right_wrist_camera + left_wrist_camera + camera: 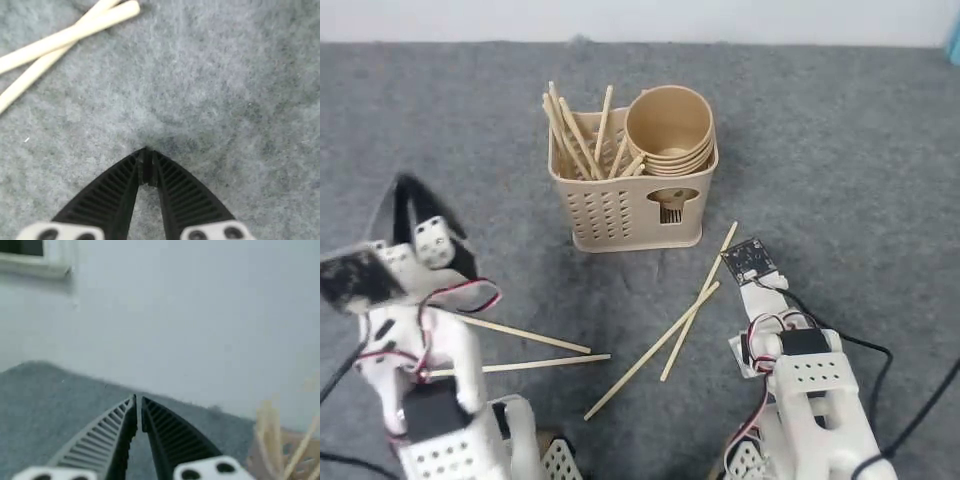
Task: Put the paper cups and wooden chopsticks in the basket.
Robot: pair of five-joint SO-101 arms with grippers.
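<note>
While four wooden chopsticks lie loose on the grey mat, the basket at centre back already holds a stack of paper cups and a bundle of sticks. Left pair: two sticks lying near each other, their left ends hidden behind the left arm. Right pair: two sticks crossing each other in front of the basket. Each stick is judged light, stiff, thin and smooth. Lying flat on soft pile, it is likely to roll or pivot if pinched near an end, so a hold across the middle, clear of the crossing point, looks soundest. Left gripper: raised and tilted upward toward the wall, jaws together, empty, with the basket off to one side. Right gripper: pointed down at bare mat just beside the crossing pair, fingers closed on nothing.
</note>
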